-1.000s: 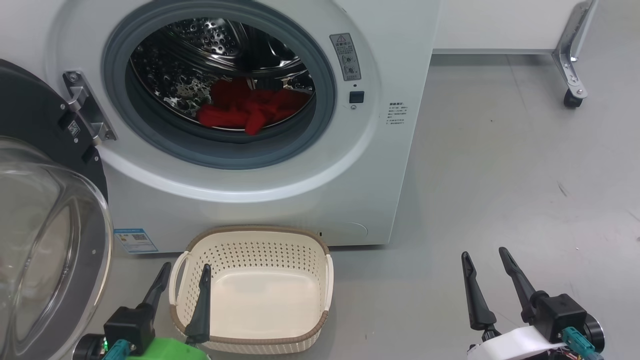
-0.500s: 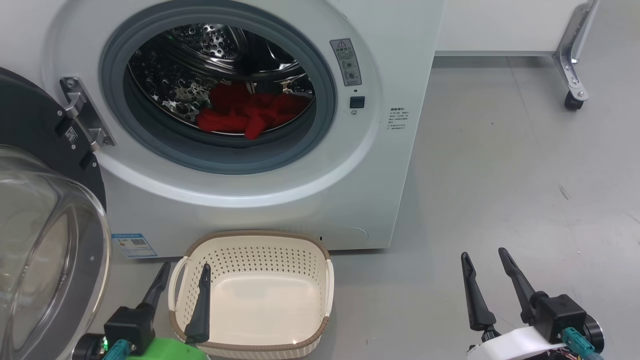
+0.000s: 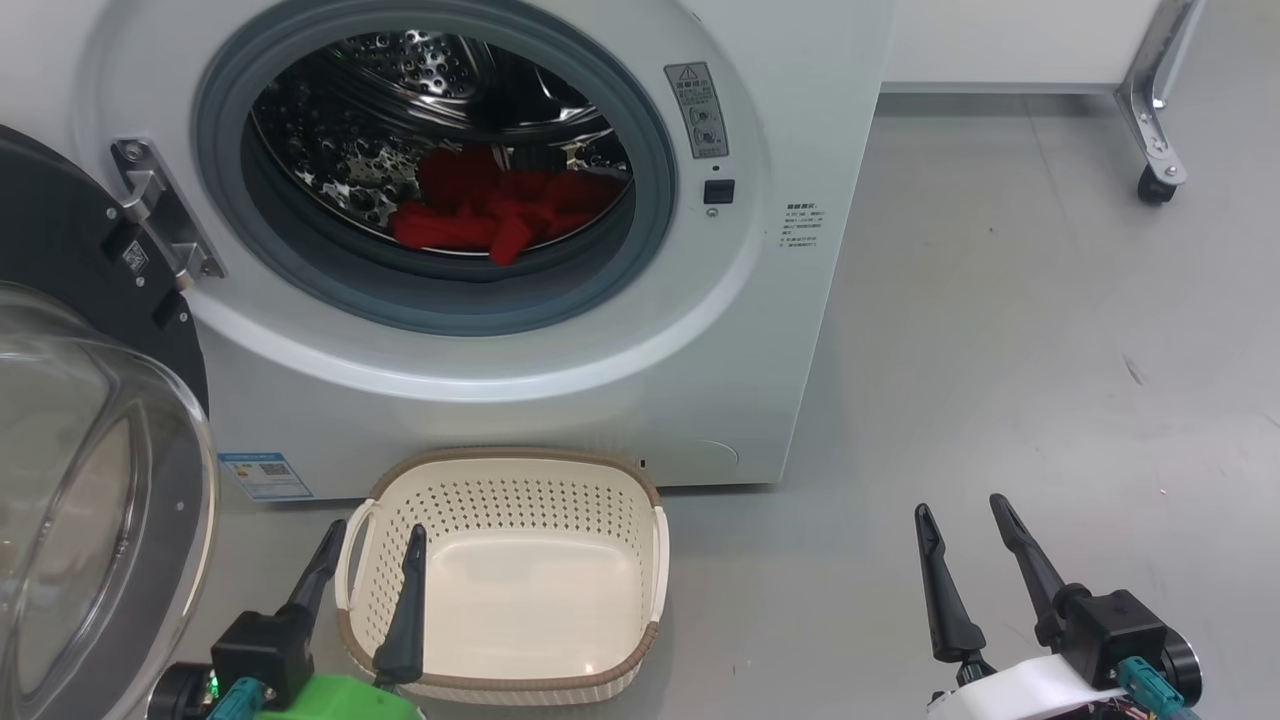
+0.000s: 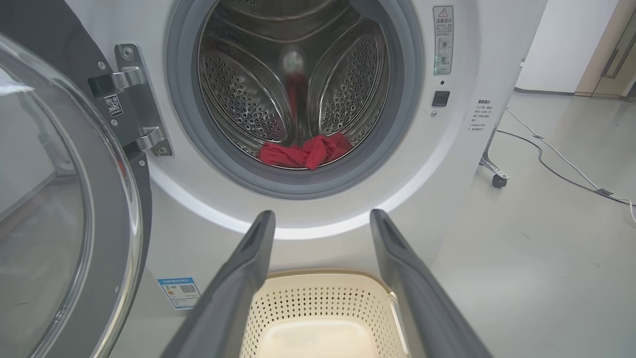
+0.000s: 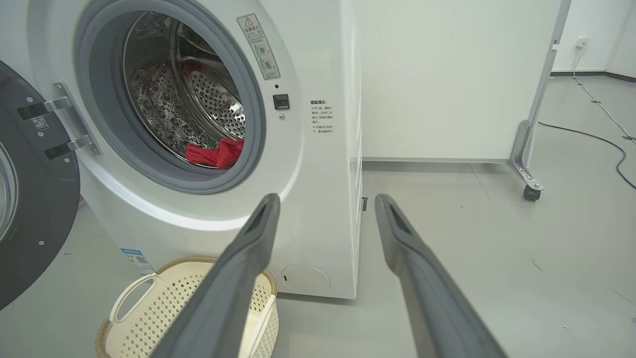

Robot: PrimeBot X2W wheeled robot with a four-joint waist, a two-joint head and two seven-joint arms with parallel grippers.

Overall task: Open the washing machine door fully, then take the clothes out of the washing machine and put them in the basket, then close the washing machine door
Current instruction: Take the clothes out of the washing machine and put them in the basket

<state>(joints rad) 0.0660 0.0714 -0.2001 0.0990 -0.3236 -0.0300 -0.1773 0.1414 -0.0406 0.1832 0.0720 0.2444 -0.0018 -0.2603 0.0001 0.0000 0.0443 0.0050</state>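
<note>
The white washing machine (image 3: 700,330) stands ahead with its door (image 3: 90,480) swung wide to the left, the glass bowl facing me. Red clothes (image 3: 490,215) lie at the bottom front of the steel drum, also seen as clothes (image 4: 304,151) and clothes (image 5: 216,153). The cream basket (image 3: 500,470) sits empty on the floor below the opening. My left gripper (image 3: 372,542) is open over the basket's left rim, nothing between its fingers. My right gripper (image 3: 960,515) is open above bare floor to the right of the machine.
A white panel on a caster leg (image 3: 1155,150) stands at the back right. Cables (image 4: 556,169) run across the grey floor to the right. Open floor (image 3: 1000,350) lies right of the machine. The open door takes up the space at left.
The whole head picture has shifted slightly, so the camera moved. Both grippers stay open and in the same places relative to the basket and floor.
</note>
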